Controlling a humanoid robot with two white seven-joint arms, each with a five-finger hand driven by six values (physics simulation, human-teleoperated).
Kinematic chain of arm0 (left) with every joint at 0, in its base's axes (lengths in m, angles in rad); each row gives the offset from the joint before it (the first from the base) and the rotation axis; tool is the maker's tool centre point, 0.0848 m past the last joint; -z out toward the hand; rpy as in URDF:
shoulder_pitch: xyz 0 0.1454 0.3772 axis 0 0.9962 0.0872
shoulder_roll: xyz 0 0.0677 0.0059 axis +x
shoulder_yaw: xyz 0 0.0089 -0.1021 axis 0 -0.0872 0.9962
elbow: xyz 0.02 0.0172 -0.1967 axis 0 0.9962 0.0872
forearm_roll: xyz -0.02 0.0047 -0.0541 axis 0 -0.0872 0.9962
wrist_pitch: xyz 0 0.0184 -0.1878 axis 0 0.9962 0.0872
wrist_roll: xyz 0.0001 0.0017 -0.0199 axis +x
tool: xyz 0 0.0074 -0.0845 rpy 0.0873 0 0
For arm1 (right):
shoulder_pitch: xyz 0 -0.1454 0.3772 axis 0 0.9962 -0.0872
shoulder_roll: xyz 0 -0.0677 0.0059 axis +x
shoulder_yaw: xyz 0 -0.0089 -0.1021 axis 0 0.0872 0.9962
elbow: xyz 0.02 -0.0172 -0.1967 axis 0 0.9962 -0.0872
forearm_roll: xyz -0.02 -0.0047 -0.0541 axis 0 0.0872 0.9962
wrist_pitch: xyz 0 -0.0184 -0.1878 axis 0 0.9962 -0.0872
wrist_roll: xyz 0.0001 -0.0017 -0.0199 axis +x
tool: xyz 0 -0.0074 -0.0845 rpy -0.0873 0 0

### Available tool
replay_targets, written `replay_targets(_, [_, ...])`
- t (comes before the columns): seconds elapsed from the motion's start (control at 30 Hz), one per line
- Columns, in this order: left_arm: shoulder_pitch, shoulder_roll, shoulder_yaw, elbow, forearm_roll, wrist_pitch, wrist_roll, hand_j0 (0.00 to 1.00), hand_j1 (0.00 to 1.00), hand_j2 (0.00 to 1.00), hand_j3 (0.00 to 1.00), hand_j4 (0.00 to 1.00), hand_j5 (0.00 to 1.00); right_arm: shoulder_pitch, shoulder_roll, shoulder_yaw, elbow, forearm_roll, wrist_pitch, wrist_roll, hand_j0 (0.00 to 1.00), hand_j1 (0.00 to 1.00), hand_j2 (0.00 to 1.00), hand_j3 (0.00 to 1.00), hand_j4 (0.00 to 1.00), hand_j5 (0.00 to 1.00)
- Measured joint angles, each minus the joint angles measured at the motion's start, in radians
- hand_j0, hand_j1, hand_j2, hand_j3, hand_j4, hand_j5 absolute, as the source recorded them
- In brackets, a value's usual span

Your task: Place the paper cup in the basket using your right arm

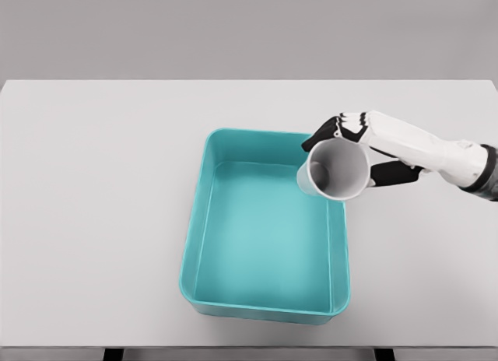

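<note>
A white paper cup (334,170) is held tilted, its open mouth facing me, above the right rim of the teal basket (199,221) near its far right corner. My right hand (359,147) comes in from the right edge and is shut on the cup, fingers over its top and thumb below. The basket is a rectangular tub with nothing inside it, sitting at the middle of the white table (93,182). No left arm shows.
The white table spreads wide on both sides of the basket, with its front edge at the bottom of the view and a grey wall behind.
</note>
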Motion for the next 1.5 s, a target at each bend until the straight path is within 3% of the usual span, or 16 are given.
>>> replay_targets(0.17, [0.0, 0.0, 0.0, 0.0, 0.0, 0.0, 0.0, 1.0, 1.0, 1.0, 1.0, 1.0, 1.0, -0.006, 0.077, 0.017, -0.002, 0.138, 0.032, 0.0, 0.68, 0.68, 0.68, 0.68, 0.68, 0.68])
replay_targets(0.4, [0.0, 0.0, 0.0, 0.0, 0.0, 0.0, 0.0, 1.0, 1.0, 1.0, 1.0, 1.0, 1.0, -0.029, 0.121, 0.097, -0.004, 0.385, 0.093, 0.0, 0.68, 0.68, 0.68, 0.68, 0.68, 0.68])
replay_targets(0.57, [0.0, 0.0, 0.0, 0.0, 0.0, 0.0, 0.0, 1.0, 1.0, 1.0, 1.0, 1.0, 1.0, -0.106, 0.162, 0.184, -0.005, 0.55, 0.174, 0.0, 0.68, 0.68, 0.68, 0.68, 0.68, 0.68])
replay_targets(0.67, [0.0, 0.0, 0.0, 0.0, 0.0, 0.0, 0.0, 1.0, 1.0, 1.0, 1.0, 1.0, 1.0, -0.114, 0.188, 0.223, -0.006, 0.607, 0.211, 0.0, 0.68, 0.68, 0.68, 0.68, 0.68, 0.68])
replay_targets(1.27, [0.0, 0.0, 0.0, 0.0, 0.0, 0.0, 0.0, 1.0, 1.0, 1.0, 1.0, 1.0, 1.0, -0.15, 0.197, 0.251, -0.01, 0.723, 0.247, 0.0, 0.7, 0.7, 0.7, 0.7, 0.7, 0.7])
replay_targets(1.3, [0.0, 0.0, 0.0, 0.0, 0.0, 0.0, 0.0, 1.0, 1.0, 1.0, 1.0, 1.0, 1.0, -0.15, 0.198, 0.251, -0.01, 0.73, 0.248, 0.0, 0.91, 0.91, 0.91, 0.91, 0.91, 0.91])
replay_targets(1.33, [0.0, 0.0, 0.0, 0.0, 0.0, 0.0, 0.0, 1.0, 1.0, 1.0, 1.0, 1.0, 1.0, -0.15, 0.198, 0.25, -0.01, 0.736, 0.246, 0.0, 1.0, 1.0, 1.0, 1.0, 1.0, 1.0])
replay_targets(1.5, [0.0, 0.0, 0.0, 0.0, 0.0, 0.0, 0.0, 1.0, 1.0, 1.0, 1.0, 1.0, 1.0, -0.14, 0.192, 0.185, -0.01, 0.719, 0.209, 0.0, 1.0, 1.0, 1.0, 1.0, 1.0, 1.0])
